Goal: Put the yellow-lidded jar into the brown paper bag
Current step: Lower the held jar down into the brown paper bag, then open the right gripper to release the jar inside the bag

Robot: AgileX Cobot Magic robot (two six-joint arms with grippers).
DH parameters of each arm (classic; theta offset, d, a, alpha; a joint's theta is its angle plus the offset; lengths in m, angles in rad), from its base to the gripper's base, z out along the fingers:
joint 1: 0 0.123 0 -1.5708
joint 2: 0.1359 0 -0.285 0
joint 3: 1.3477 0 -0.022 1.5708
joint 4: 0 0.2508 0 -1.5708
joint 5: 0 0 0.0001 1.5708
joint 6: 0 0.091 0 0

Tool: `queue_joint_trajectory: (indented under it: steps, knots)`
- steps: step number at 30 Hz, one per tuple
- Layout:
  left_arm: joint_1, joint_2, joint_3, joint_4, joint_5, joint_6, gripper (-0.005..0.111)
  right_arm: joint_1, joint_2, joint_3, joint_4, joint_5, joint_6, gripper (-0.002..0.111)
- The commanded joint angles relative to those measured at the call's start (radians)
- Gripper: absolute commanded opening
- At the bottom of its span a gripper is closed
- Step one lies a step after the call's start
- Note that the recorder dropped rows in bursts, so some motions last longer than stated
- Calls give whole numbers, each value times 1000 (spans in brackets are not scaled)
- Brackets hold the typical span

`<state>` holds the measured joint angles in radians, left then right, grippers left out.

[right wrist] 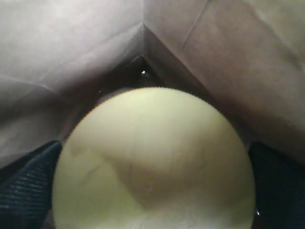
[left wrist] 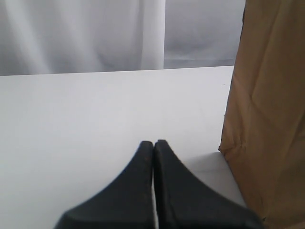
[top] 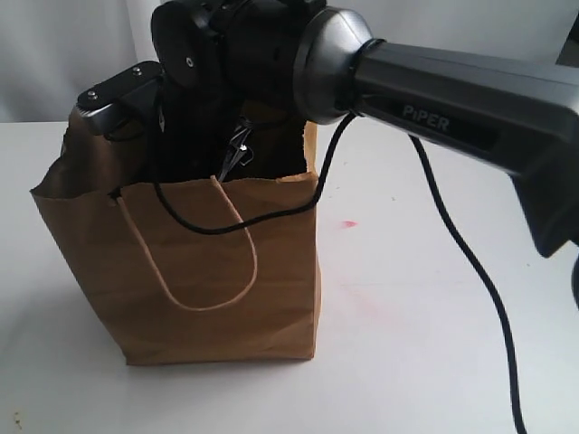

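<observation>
Jar's place: yellow-lidded jar (right wrist: 152, 152) inside the brown paper bag (top: 217, 262), round lid facing the right wrist camera and filling most of that view. Body hidden under the lid, and the whole jar hidden behind the paper in the exterior view.
Jar from tool: straight ahead of the right tool (right wrist: 153, 200), between its two dark fingers (right wrist: 28, 191), one at each side of the lid.
Long axis: in line with the tool's reach, lid toward the wrist, base toward the bag's floor. Cannot tell whether the base touches the floor.
Right tool: wide open around the jar, not yet gripping it, as far as that view shows.
Right arm's pose: right arm (top: 452, 99) reaching in from the right, wrist bent down through the open top, tool sunk below the rim, black cable (top: 470, 262) draped over the front wall.
Left tool (left wrist: 153, 145): clenched on nothing, tips touching, above the white worktop (left wrist: 95, 119), just beside the bag's outer wall.
Nearer arm: right, already around the jar.
Coming move: probably a close on the jar. Little room between wrist and paper, so some risk of catching the rim or the loop handle (top: 244, 262).
</observation>
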<state>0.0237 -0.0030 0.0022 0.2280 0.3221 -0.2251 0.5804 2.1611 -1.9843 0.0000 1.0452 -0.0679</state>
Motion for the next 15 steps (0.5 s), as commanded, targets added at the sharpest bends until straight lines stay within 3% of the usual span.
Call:
queue_joint_trajectory:
  steps: [1,15]
  knots:
    - [-3,3,-2,-4,-4,-4,1,-1,12,-5,0,-16,1,0]
    - [-3,3,-2,-4,-4,-4,1,-1,33,-5,6,-12,1,0]
